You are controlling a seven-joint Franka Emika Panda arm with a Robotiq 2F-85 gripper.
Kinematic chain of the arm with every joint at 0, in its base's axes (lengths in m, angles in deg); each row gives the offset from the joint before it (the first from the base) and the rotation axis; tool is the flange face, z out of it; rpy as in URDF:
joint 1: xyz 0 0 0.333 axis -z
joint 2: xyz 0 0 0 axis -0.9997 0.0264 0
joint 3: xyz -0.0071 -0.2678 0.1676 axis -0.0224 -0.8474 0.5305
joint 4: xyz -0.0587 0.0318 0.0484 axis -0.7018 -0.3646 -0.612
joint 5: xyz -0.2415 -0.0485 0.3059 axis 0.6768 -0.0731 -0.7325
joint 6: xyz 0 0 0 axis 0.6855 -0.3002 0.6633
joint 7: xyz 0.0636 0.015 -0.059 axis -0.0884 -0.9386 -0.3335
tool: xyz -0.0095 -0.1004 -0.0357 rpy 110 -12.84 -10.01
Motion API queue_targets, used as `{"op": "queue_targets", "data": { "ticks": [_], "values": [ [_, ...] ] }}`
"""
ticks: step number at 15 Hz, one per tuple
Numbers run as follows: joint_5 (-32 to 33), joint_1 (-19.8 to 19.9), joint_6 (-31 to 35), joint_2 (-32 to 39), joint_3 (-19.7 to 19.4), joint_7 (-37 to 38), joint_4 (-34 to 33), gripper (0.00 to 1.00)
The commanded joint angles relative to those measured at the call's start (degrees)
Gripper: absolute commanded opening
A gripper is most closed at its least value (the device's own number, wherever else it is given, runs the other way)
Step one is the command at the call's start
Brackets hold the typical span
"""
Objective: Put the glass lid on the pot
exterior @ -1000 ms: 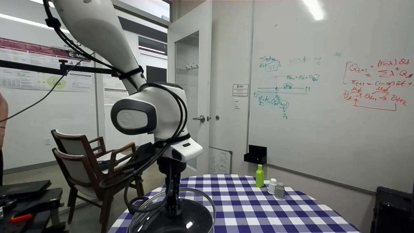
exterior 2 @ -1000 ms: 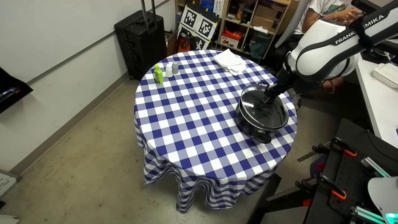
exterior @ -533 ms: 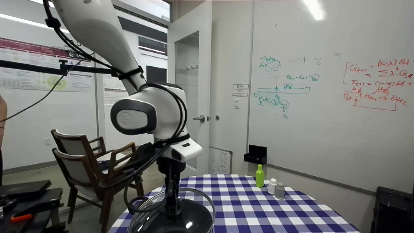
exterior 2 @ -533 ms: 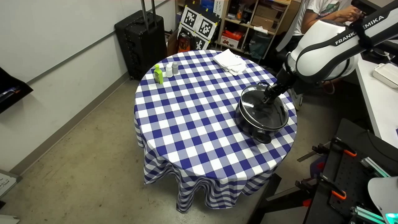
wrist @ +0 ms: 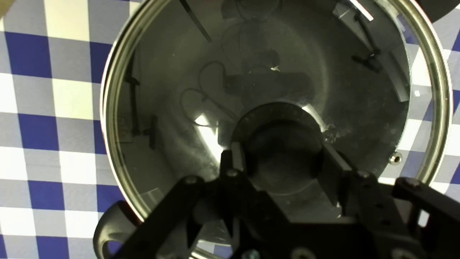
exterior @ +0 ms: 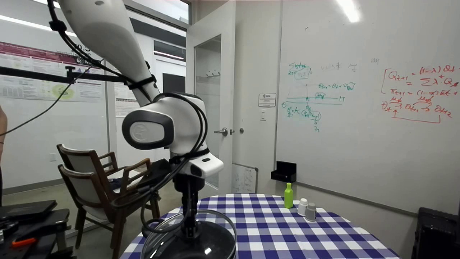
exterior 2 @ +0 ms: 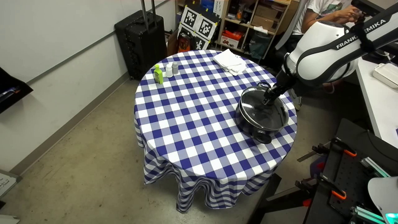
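The glass lid (exterior 2: 264, 116) is over the black pot (exterior 2: 244, 123) at the table's edge. It also shows in an exterior view (exterior: 235, 233) and fills much of the wrist view (wrist: 161, 108). My gripper (exterior 2: 268, 99), also in an exterior view (exterior: 191, 230), points down at the lid's centre. In the wrist view its fingers (wrist: 284, 156) are shut on either side of the dark knob (wrist: 278, 133). A strip of tablecloth shows through the glass on the right, so the lid sits off-centre past the pot's edge there. I cannot tell whether the rims touch.
A green bottle (exterior 2: 158, 74), a white shaker (exterior 2: 168, 70) and a grey shaker (exterior 2: 175, 68) stand on the far side of the checkered table (exterior 2: 192, 124). A folded white cloth (exterior 2: 230, 62) lies near its edge. Black pot handles (exterior 2: 262, 137) stick out beside the lid.
The arm and the lid have shifted slightly, left and a little down in an exterior view. The lid's far edge appears slightly lower. The gripper still holds the knob.
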Motion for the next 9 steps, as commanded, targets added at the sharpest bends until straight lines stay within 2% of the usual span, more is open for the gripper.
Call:
{"op": "queue_targets", "data": {
  "ticks": [1, 9],
  "values": [
    [3.07, -2.09, 0.39, -2.46, -1.35, 2.11, 1.61, 0.26],
    [7.19, -4.7, 0.12, -2.22, -2.64, 4.64, 0.6, 0.26]
  ]
}}
